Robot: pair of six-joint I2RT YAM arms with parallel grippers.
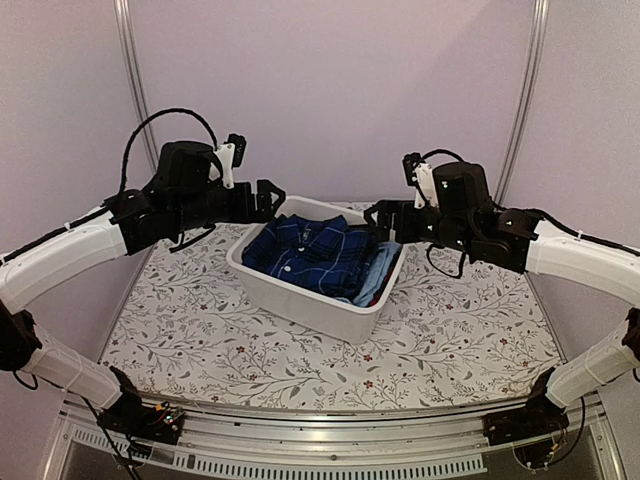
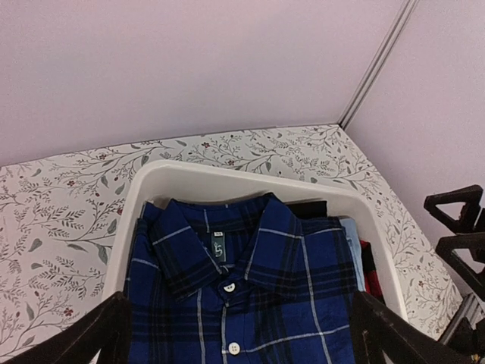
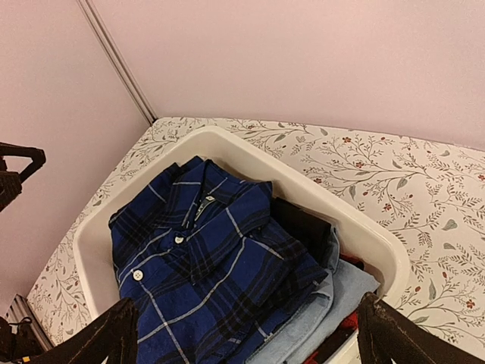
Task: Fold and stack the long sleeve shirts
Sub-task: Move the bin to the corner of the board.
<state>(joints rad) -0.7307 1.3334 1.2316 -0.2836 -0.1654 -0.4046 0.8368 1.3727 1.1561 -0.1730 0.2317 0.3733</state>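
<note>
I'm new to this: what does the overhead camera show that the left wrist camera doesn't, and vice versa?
Only overhead: the whole white-and-black left arm and right arm, down to their bases at the table's near edge. Only left wrist: the shirt's collar close up, with its small green neck label. Both: the navy blue plaid button-up shirt lying on top in the white plastic bin, on the floral-print tablecloth.

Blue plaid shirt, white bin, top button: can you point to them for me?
blue plaid shirt (image 3: 220, 280), right wrist view, on its front panel.
white bin (image 2: 227, 176), left wrist view, on its far rim.
top button (image 2: 229, 287), left wrist view, on the button's middle, just under the collar.
</note>
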